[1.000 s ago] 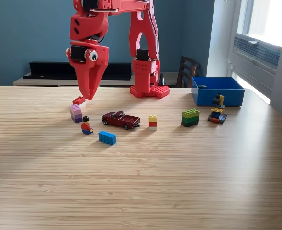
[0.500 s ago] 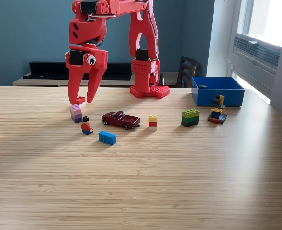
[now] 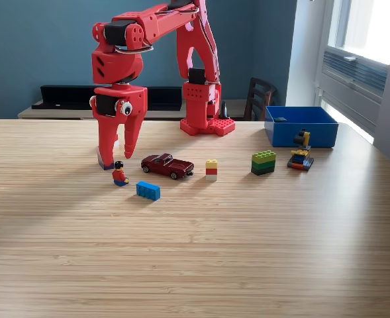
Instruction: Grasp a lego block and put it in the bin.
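Reaching forward from a red base (image 3: 206,126) at the back of the wooden table (image 3: 195,252), elbow high, wrist bending straight down. Pointing the red gripper (image 3: 116,158) at the tabletop on the exterior view's left, jaws standing parted with a clear gap, not between them a purple lego block (image 3: 102,163) that is mostly hidden behind the nearer jaw; whether touching it, cannot tell.

Counting along the table: one minifigure (image 3: 120,173), one blue brick (image 3: 148,191), one dark red toy car (image 3: 167,165), one yellow-red-white stack (image 3: 211,169), one green stack (image 3: 263,161), one small mixed build (image 3: 301,155).

Sitting at the exterior view's right, well apart from the gripper: the blue bin (image 3: 300,132), showing one small dark piece (image 3: 281,120) near its back-left corner.
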